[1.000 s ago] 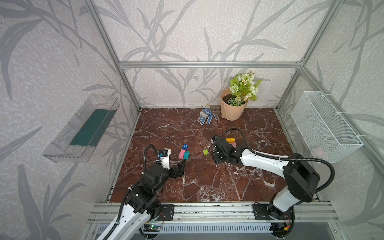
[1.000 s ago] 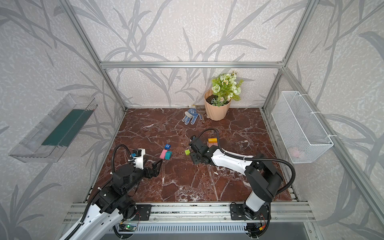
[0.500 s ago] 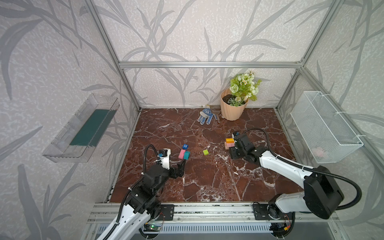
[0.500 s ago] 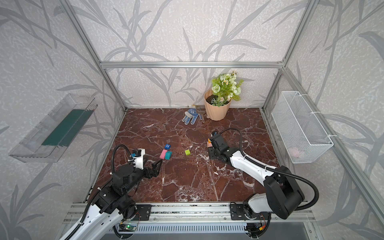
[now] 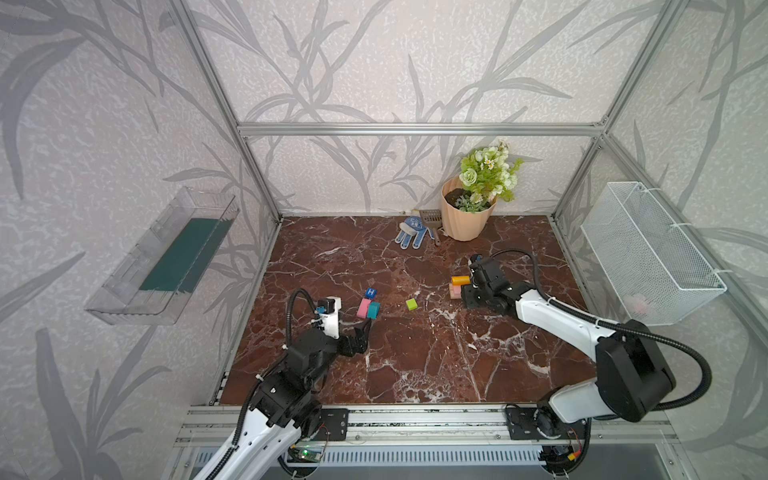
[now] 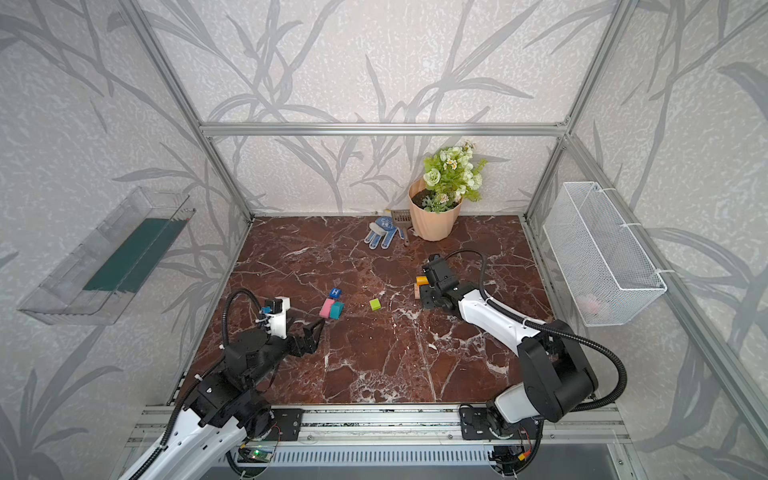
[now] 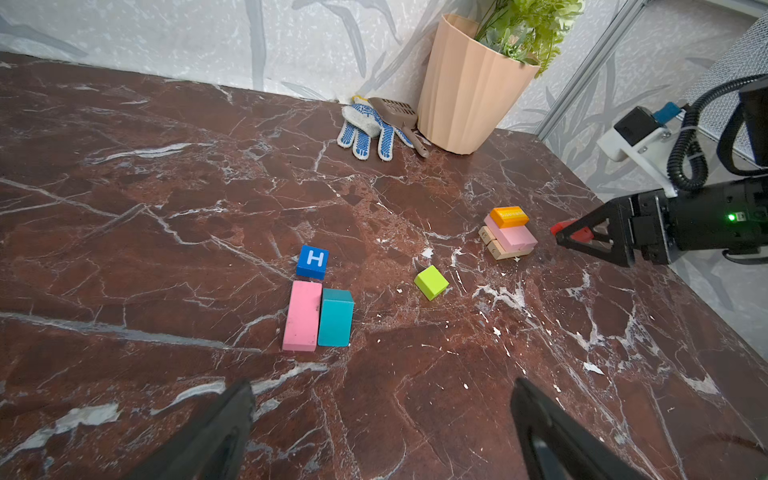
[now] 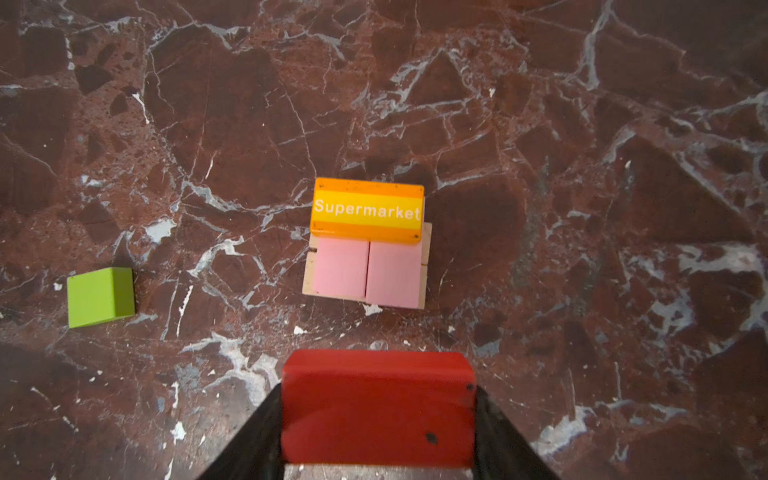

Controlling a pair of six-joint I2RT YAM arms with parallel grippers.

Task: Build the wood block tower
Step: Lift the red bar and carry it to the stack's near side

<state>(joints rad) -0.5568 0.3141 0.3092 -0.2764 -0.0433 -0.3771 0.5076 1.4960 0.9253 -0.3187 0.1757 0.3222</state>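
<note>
The tower [image 5: 456, 287] [image 8: 368, 249] is a low stack right of centre: tan blocks at the bottom, two pink blocks on them and an orange "Supermarket" block [image 7: 509, 216] on top. My right gripper [image 5: 466, 296] [image 8: 378, 399] is shut on a red block [image 8: 378, 407] [image 7: 581, 235], held just beside the stack and apart from it. Loose wood blocks lie to the left: a lime green cube [image 5: 412, 304] [image 7: 431, 282], a blue H cube [image 5: 371, 293], and a pink block [image 7: 302, 316] touching a teal block [image 7: 336, 318]. My left gripper [image 5: 365, 328] [image 7: 382, 399] is open and empty, just short of the pink and teal pair.
A peach flowerpot [image 5: 463, 220] with green flowers stands at the back, with a blue-dotted glove [image 5: 411, 233] and a small scoop [image 5: 428, 216] beside it. A white wire basket [image 5: 648, 253] hangs on the right wall. A clear tray [image 5: 166, 257] hangs on the left wall.
My right arm swung from beside the lime green cube rightward to the stack, then moved a little toward the back. The left arm and the loose blocks have not moved.
</note>
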